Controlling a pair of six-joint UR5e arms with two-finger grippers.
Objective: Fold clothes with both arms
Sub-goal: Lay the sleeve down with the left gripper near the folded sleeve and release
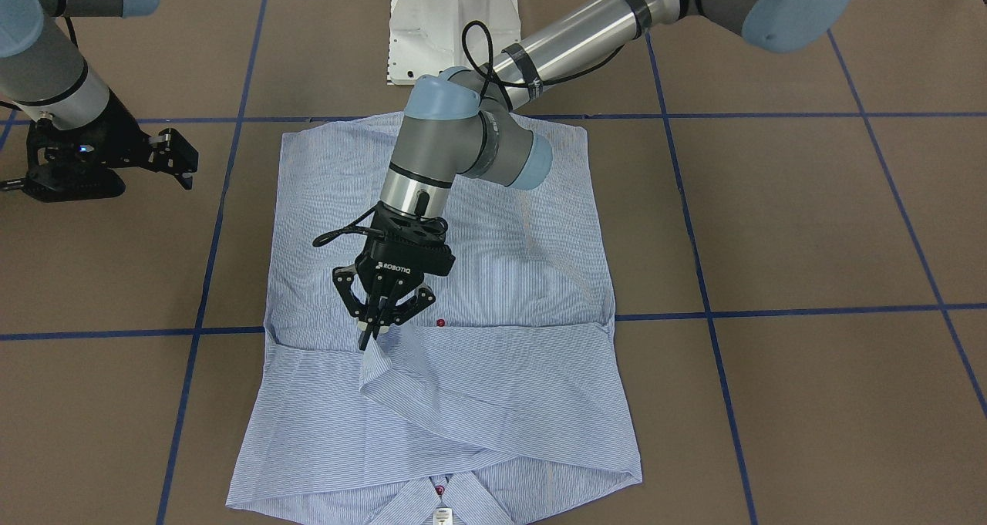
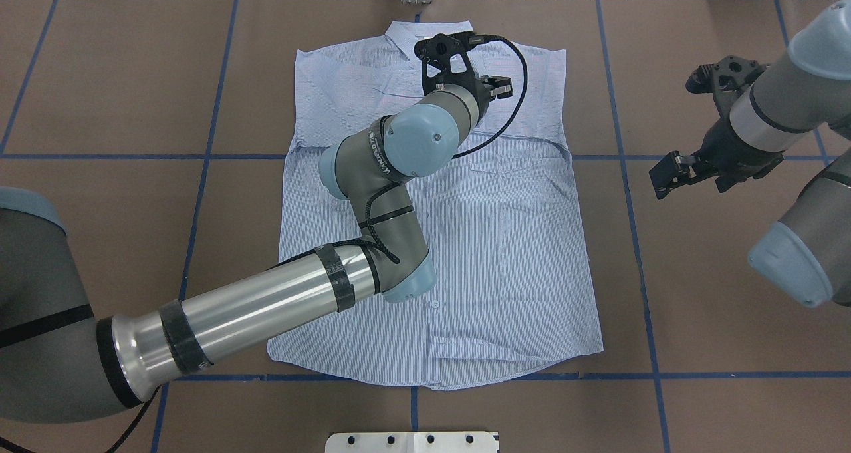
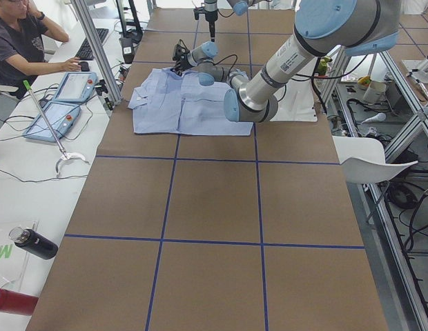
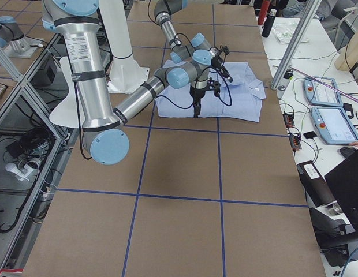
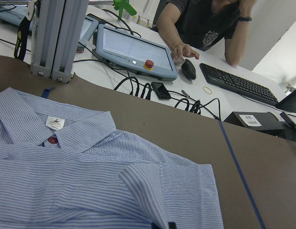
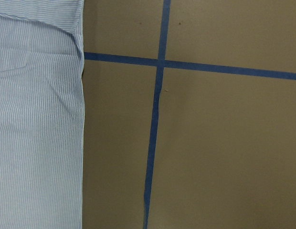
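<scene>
Shirt (image 1: 540, 240) first: where did you have it?
— Flat on the table (image 1: 810, 217), front up, its long way running straight out from me: hem nearest me, collar (image 1: 439, 502) at the far end. Both sleeves were crossed over the chest.
— And the left hand?
— My left hand (image 1: 374, 331) was out over the chest, a touch to my right of the button line, tilted well over. Its fingers were pinched right together on the tip of one sleeve (image 1: 463, 413). That tip stood up in a little peak while the rest lay on the cloth.
— Right hand doing anything?
— Nothing. My right hand (image 1: 179, 157) hung above bare table off the shirt's right edge, clear of the cloth, fingers spread and empty.
— So what did the next bit hang on?
— On that sleeve's line, I'd say. It ran slantwise from my pinch to the far shoulder on my left, so the tip wanted laying down along that slant or it'd bunch. After that, as I judged it, the fold would go along the long way, hem toward collar, a hand on each side. The right sat nearer its edge than the left did.
</scene>
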